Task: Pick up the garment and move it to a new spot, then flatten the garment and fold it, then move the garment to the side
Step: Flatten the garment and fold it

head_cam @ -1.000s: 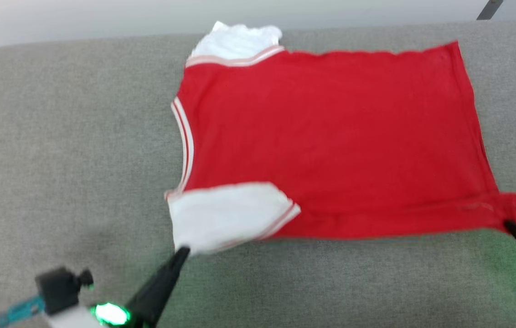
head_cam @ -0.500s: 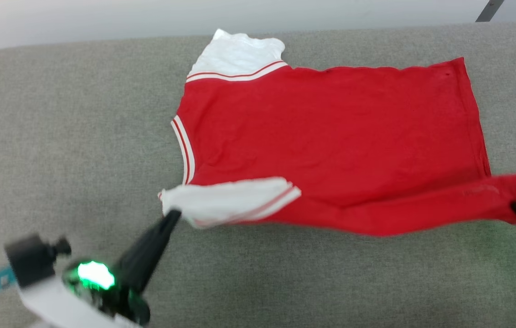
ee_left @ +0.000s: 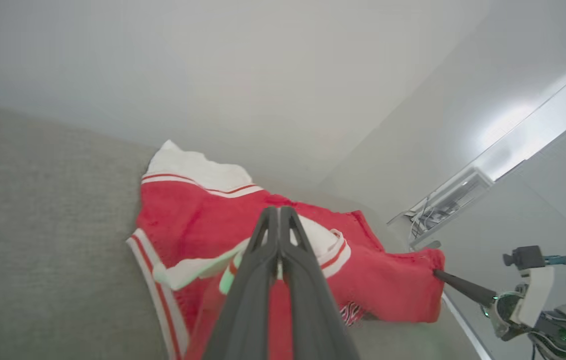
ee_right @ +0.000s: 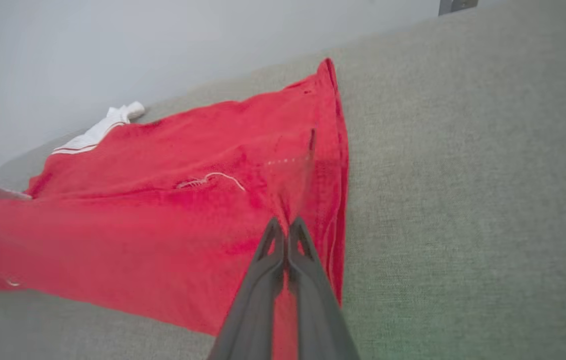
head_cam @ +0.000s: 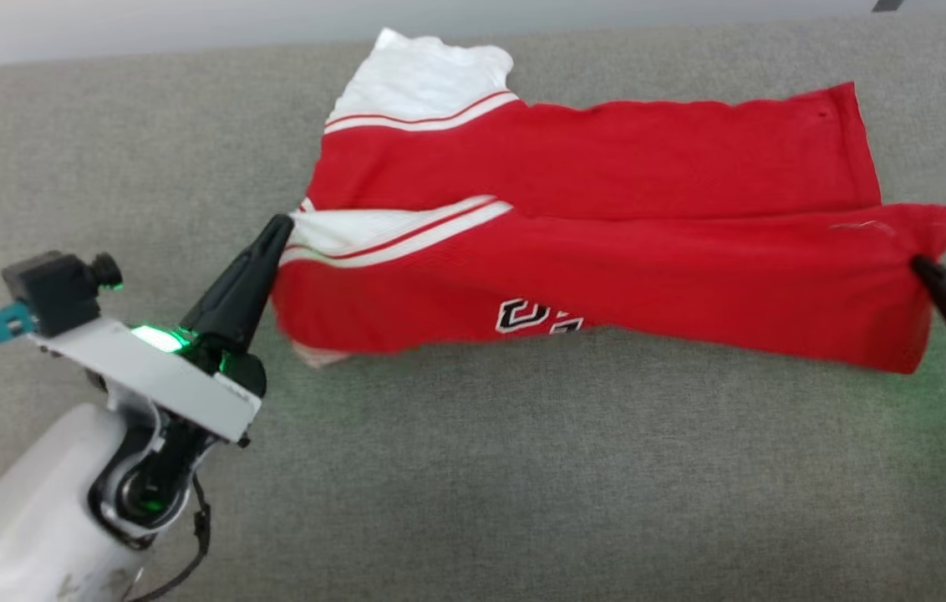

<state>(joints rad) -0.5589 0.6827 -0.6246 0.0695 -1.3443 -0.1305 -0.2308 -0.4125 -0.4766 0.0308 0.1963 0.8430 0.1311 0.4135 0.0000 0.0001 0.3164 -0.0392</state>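
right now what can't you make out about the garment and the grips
- Lettering on the garment: head view, mostly tucked under the lifted flap's lower edge.
- Right gripper: head view, body cut by the right edge.
- Cloth pinched by the left gripper: left wrist view, its own fingers cover it.

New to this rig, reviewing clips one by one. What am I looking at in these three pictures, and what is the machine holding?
It is a two-armed robot. One picture comes from a camera on its head, looking down; the other two come from cameras on its wrists, each looking along that arm's own dark two-fingered tool. On the grey padded surface lies a red garment with white sleeves. The left tool is shut on the sleeve end, the right tool is shut on the hem corner, and they hold the near edge up, so black-and-white lettering shows.
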